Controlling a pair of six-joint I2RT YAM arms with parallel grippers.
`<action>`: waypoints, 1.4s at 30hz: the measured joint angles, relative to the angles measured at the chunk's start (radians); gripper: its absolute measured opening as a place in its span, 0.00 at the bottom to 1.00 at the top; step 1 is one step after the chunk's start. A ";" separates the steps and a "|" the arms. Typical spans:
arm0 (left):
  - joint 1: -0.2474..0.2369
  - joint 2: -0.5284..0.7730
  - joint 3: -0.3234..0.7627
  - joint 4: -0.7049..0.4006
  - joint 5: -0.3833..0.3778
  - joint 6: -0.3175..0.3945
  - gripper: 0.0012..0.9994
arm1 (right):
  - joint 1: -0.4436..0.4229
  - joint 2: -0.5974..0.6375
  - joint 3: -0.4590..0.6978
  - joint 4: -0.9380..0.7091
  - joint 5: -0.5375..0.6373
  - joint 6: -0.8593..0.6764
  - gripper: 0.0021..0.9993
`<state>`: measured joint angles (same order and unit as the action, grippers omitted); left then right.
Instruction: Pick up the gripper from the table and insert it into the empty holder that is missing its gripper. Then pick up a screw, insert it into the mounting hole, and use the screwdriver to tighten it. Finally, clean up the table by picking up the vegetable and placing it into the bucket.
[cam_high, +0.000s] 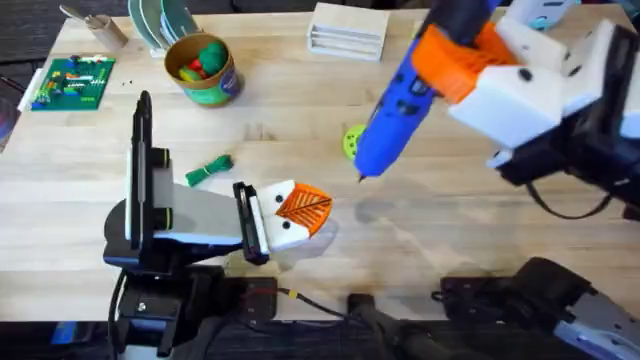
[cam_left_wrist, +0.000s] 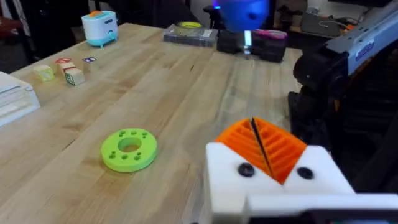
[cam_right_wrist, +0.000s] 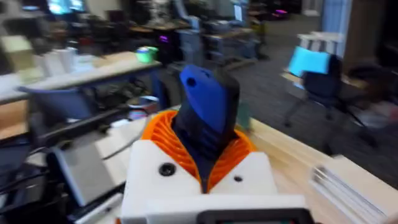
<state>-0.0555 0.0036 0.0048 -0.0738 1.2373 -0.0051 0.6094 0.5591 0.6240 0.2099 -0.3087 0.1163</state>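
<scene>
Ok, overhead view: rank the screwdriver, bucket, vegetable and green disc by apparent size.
1. Screwdriver, though raised nearer the camera, so its lead is unsure.
2. Bucket.
3. Vegetable.
4. Green disc, partly hidden behind the screwdriver.
</scene>
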 joint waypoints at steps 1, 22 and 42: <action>0.000 0.000 0.000 0.000 0.000 0.000 0.00 | 0.039 0.011 0.000 0.026 -0.001 -0.014 0.02; 0.000 0.000 0.000 0.000 0.000 0.000 0.00 | 0.320 0.415 -0.001 0.543 -0.008 -0.125 0.02; 0.000 0.000 0.000 -0.001 0.000 0.000 0.00 | 0.320 0.486 -0.001 0.550 -0.022 -0.125 0.02</action>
<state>-0.0555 0.0036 0.0048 -0.0750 1.2373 -0.0051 0.9291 1.0454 0.6231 0.7597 -0.3309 -0.0090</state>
